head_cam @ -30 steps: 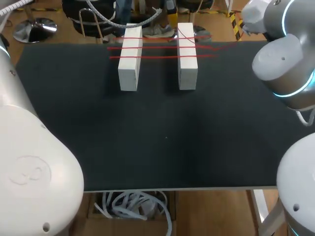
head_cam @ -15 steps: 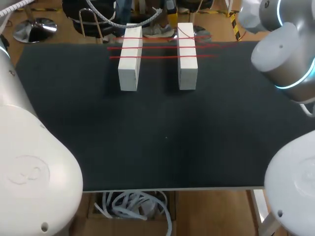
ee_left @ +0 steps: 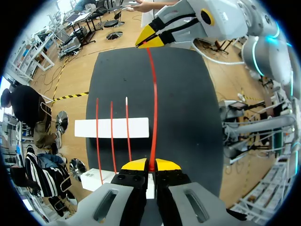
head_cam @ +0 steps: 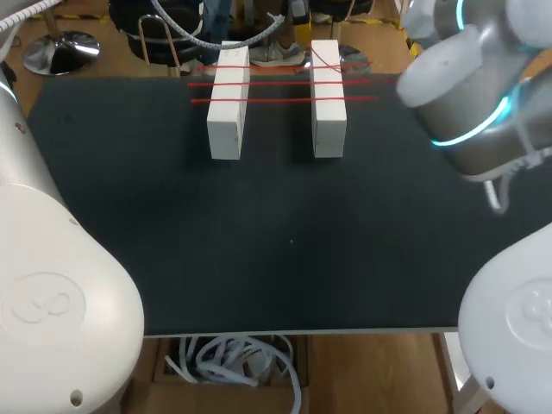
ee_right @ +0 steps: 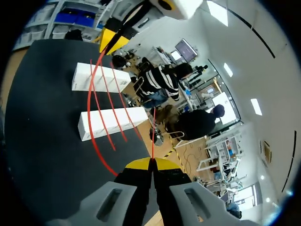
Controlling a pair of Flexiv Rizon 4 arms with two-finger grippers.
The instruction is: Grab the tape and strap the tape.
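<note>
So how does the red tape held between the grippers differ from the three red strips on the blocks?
The held tape is pinched at both ends, by the left gripper and right gripper; the three strips touch no gripper. The held tape is stretched between them; the three strips lie across both white blocks. All are thin and red.

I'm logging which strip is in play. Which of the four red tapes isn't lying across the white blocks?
The red tape stretched between the left hand and the right hand; the other three tapes lie across the white blocks.
</note>
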